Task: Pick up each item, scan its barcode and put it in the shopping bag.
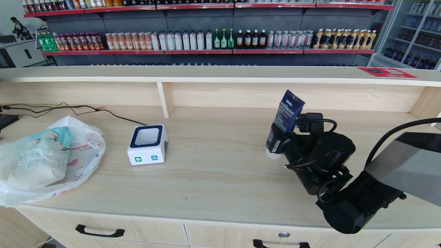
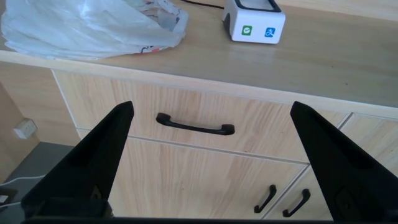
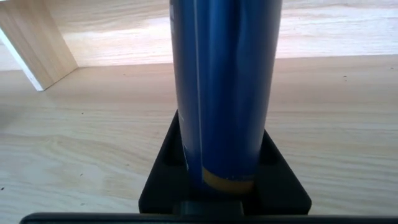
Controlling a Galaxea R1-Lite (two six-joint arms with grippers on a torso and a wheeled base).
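Item in hand: dark blue glossy tube (image 1: 288, 112) with a flat crimped end, nearly upright and leaning slightly, crimp uppermost. Right gripper (image 1: 279, 139) pinches it low on the body, one black finger on each side. In the right wrist view the tube (image 3: 224, 93) rises straight out from between them (image 3: 224, 180). It appears lifted off the pale wooden counter (image 1: 213, 172).

Handling, as judged: light, with a thin soft wall that would dent under a hard squeeze and a smooth skin likely to slide in a loose hold. The best hold is low on the round body near the stiffer shoulder, as now, leaving the printed length free to face a reader. The crimp is stiff but thin and would twist.

Scanner: white cube-shaped scanner (image 1: 147, 144) with a dark-blue-framed window, on the counter well apart from the right gripper, toward the robot's left.

Bag: translucent white plastic shopping bag (image 1: 90, 144), slumped on the counter beyond the scanner, farther from the right gripper. A pale soft pack (image 1: 38, 158) lies inside.

Left gripper (image 2: 211, 109): fingers spread wide, nothing between them, low before a wooden drawer front with a black handle (image 2: 194, 126).
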